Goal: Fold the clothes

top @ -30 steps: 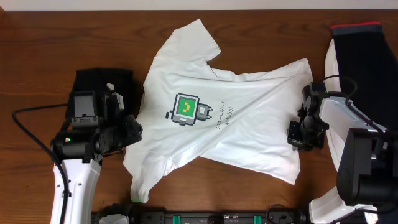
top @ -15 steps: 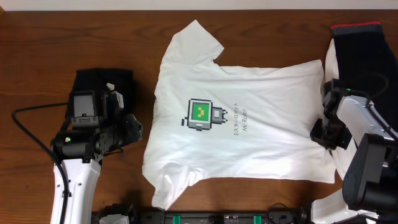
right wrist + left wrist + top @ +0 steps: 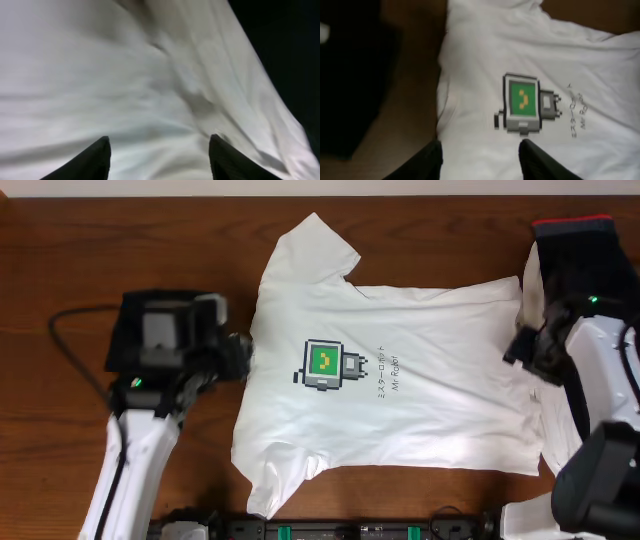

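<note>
A white T-shirt [image 3: 400, 395] with a pixel-robot print [image 3: 322, 366] lies spread face up across the table's middle. My left gripper [image 3: 243, 366] hovers at the shirt's left edge. In the left wrist view the left gripper [image 3: 480, 161] is open, its dark fingers [image 3: 427, 162] apart above the white T-shirt [image 3: 485, 60] with nothing between them. My right gripper [image 3: 524, 360] is at the shirt's right edge. In the right wrist view the right gripper [image 3: 157, 157] is open above rumpled white cloth [image 3: 125, 75], gripping nothing.
A black garment [image 3: 128, 330] lies at the left under my left arm, also dark at the left wrist view's edge [image 3: 350, 85]. A black garment with a red trim [image 3: 580, 260] sits at the back right. More white cloth [image 3: 555, 435] lies under my right arm.
The shirt was dragged rightward and now lies flat. My right gripper opened, let go of it and drew back slightly. My left arm swung toward the shirt's left edge and opened wider.
</note>
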### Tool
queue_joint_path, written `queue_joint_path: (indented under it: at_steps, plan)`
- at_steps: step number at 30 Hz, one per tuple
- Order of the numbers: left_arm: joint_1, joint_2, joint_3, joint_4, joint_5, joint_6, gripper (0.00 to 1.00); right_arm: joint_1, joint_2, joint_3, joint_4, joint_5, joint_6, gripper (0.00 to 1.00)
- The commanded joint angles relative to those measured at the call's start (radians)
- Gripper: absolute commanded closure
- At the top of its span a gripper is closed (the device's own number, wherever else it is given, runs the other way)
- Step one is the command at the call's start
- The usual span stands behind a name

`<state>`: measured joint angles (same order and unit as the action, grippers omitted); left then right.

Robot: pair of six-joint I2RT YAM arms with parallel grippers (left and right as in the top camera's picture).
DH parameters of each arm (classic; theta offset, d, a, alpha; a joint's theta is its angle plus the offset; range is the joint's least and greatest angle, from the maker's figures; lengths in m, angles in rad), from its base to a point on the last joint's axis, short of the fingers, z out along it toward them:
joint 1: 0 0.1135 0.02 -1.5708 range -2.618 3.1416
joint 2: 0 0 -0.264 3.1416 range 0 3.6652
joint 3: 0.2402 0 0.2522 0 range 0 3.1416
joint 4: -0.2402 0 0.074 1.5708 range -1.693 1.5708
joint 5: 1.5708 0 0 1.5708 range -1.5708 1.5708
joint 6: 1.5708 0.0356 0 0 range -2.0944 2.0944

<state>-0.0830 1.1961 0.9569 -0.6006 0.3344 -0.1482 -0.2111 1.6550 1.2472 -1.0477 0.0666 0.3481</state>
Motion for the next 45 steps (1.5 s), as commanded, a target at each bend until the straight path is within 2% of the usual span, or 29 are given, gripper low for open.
queue_joint_path:
  at_steps: [1, 4, 11, 15, 21, 22, 24, 27, 28, 35, 38, 40, 41, 42, 44, 45]
  plan:
    - [-0.034, 0.135, 0.011, 0.108, -0.002, 0.033, 0.46, 0.001, -0.037, 0.052, 0.022, -0.264, -0.109, 0.37]
    - [-0.052, 0.288, 0.011, 0.294, -0.003, 0.036, 0.45, 0.019, -0.039, 0.053, 0.047, -0.433, -0.201, 0.37]
    - [-0.053, 0.587, 0.028, 0.661, -0.04, 0.041, 0.44, 0.078, -0.039, 0.052, 0.014, -0.456, -0.246, 0.37]
    - [-0.053, 0.699, 0.087, 0.699, -0.093, 0.042, 0.44, 0.101, -0.039, 0.052, 0.0, -0.456, -0.245, 0.37]
    - [-0.053, 0.832, 0.177, 0.683, -0.093, 0.059, 0.44, 0.114, -0.039, 0.052, 0.0, -0.456, -0.245, 0.37]
    - [-0.053, 0.846, 0.182, 0.683, -0.093, 0.063, 0.46, 0.114, -0.039, 0.052, 0.0, -0.456, -0.245, 0.38]
    - [-0.053, 0.864, 0.185, 0.686, -0.105, 0.071, 0.55, 0.114, -0.039, 0.052, 0.002, -0.456, -0.238, 0.38]
    - [-0.051, 0.876, 0.185, 0.693, -0.199, 0.093, 0.81, 0.114, -0.039, 0.052, 0.011, -0.455, -0.23, 0.39]
    - [-0.048, 0.879, 0.185, 0.701, -0.248, 0.093, 0.86, 0.114, -0.039, 0.052, 0.014, -0.456, -0.224, 0.39]
    - [-0.014, 0.909, 0.189, 0.801, -0.5, 0.092, 0.9, 0.128, -0.039, 0.052, 0.02, -0.455, -0.214, 0.39]
    - [-0.001, 0.91, 0.198, 0.806, -0.5, 0.092, 0.83, 0.143, -0.039, 0.052, 0.033, -0.441, -0.213, 0.39]
    - [-0.001, 0.906, 0.209, 0.78, -0.5, 0.092, 0.66, 0.152, -0.039, 0.052, 0.051, -0.413, -0.201, 0.37]
    - [-0.003, 0.901, 0.212, 0.761, -0.495, 0.092, 0.53, 0.155, -0.039, 0.052, 0.062, -0.396, -0.188, 0.36]
    - [-0.006, 0.893, 0.212, 0.746, -0.481, 0.092, 0.46, 0.16, -0.038, 0.052, 0.077, -0.373, -0.173, 0.35]
    - [-0.008, 0.869, 0.212, 0.71, -0.469, 0.092, 0.4, 0.165, -0.033, 0.052, 0.115, -0.336, -0.149, 0.34]
    - [-0.008, 0.855, 0.212, 0.69, -0.469, 0.092, 0.32, 0.165, -0.029, 0.052, 0.135, -0.321, -0.138, 0.34]
